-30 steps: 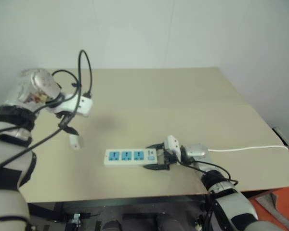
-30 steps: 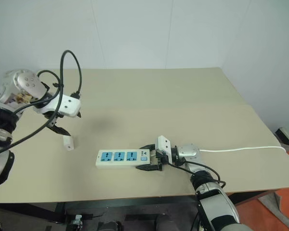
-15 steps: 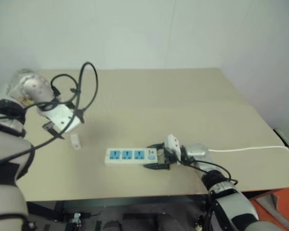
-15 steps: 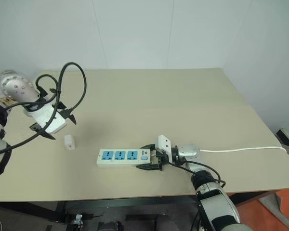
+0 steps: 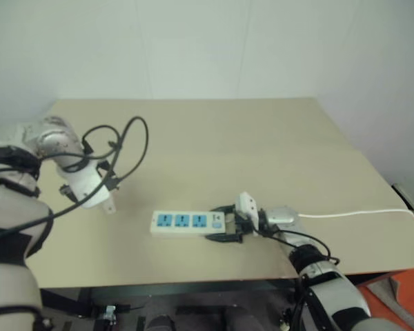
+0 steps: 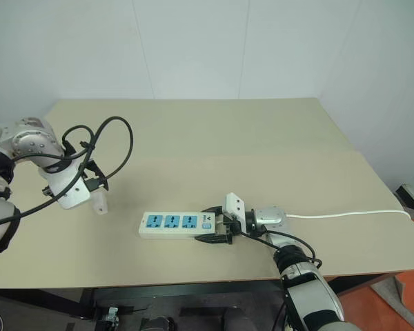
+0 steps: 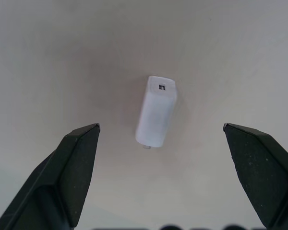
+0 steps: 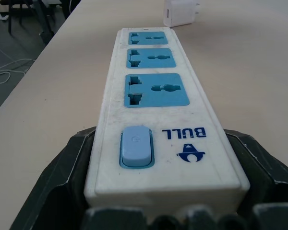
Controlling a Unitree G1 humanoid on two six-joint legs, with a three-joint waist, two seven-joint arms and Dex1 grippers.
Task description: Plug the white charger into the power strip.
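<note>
The white charger (image 7: 156,111) lies on its side on the tan table, left of the power strip (image 6: 172,225); it also appears as a small white block (image 6: 100,204) beside my left wrist. My left gripper (image 7: 161,126) points down over the charger, open, its black fingers (image 7: 77,158) wide on either side and apart from it. The power strip has three blue socket faces (image 8: 156,91) and a blue switch. My right gripper (image 6: 212,224) is shut on the strip's switch end, one finger (image 8: 72,163) against each long side.
The strip's thin white cord (image 6: 345,214) runs right across the table to its edge. A loop of black cable (image 6: 121,141) arcs above my left wrist. The table's front edge (image 6: 159,281) is close in front of the strip. Bare tabletop stretches far and right.
My left gripper has rolled, swung down and to the left, and now points down over the charger. The charger, the strip and my right gripper have stayed put.
</note>
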